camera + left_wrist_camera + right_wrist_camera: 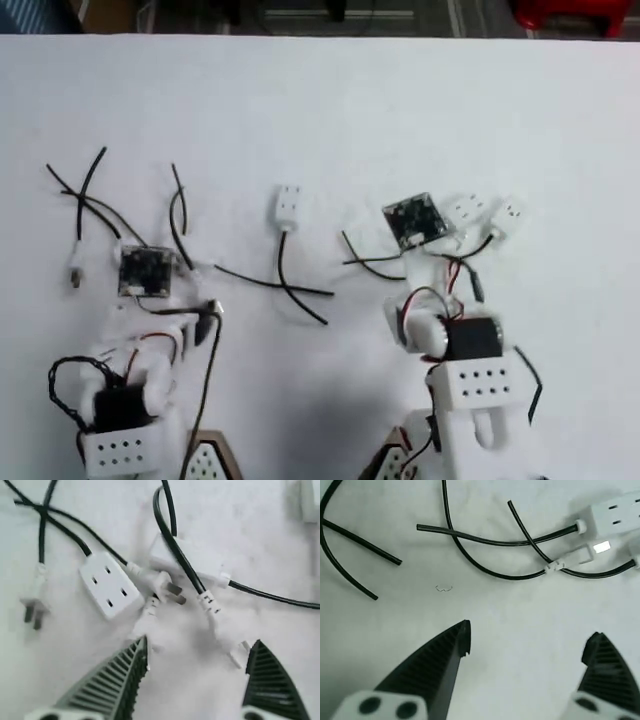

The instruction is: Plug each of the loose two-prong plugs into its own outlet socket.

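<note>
White bench (pixel 330 100) carries all parts. Left gripper (pixel 197 665): fingers released, spread either side of a loose plug (pixel 227 642); outlet socket (pixel 107 586) near, face up. Right gripper (pixel 527 645): fingers released above bare bench; second socket (pixel 615 516) with second plug (pixel 582 554) just beside it.

No text, label, number or sign can be read in any view. The white outlet socket (pixel 107 591) shows a plain face with only its slots. The dark circuit board (pixel 415 220) on an arm carries pale specks too small to tell as print.
</note>
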{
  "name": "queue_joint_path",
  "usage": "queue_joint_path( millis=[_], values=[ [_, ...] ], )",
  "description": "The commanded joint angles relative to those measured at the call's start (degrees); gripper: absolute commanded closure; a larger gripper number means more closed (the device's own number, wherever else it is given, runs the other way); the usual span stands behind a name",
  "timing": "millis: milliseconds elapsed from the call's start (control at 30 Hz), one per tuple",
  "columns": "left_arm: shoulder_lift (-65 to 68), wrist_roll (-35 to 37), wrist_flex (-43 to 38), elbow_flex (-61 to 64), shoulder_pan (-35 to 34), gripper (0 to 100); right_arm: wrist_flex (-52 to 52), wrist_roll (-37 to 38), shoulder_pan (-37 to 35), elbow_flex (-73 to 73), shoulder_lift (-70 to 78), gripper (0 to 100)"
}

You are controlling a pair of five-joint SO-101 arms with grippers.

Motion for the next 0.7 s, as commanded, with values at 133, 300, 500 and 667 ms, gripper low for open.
queue_joint_path(
  millis=[133, 300, 500, 667],
  values=[
    [-0.13, -9.85, -3.16, -16.18, -12.53, 69, -12.44, -4.04, -0.22, 9.93, 2.51, 64.4],
    [0.04, -10.29, 0.0, -26.11, -18.15, 69, -14.9, -4.04, -0.31, 10.73, 4.44, 64.4],
    [15.87, -10.02, -2.64, -36.48, -24.75, 69, -18.15, -4.13, -0.31, 10.73, 9.8, 64.4],
    [42.51, -10.29, -0.18, -52.66, -28.26, 69, -19.3, -4.13, -0.31, 10.29, 12.35, 64.4]
  ],
)
